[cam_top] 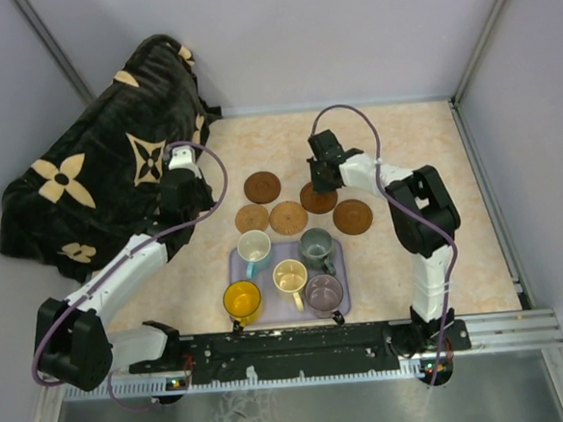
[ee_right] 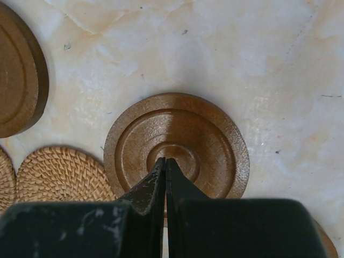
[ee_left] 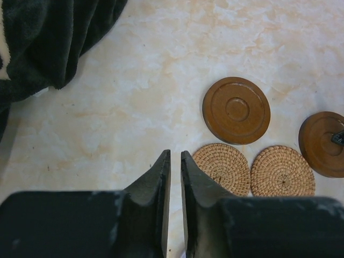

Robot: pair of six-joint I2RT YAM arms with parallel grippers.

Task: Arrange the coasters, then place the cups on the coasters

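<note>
Five coasters [cam_top: 288, 217] lie clustered beyond the lavender tray [cam_top: 272, 309], which holds all five cups [cam_top: 289, 276]; none is placed yet. The left gripper [ee_left: 174, 161] is clenched empty. The right gripper [ee_right: 165, 165], also pinched shut, has its tips at the centre of a dark wooden coaster [ee_right: 177, 134].

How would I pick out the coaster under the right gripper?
Beyond the lavender tray lie five coasters. It is the dark coaster just right of the two woven ones, the only one under the shut right gripper.
</note>
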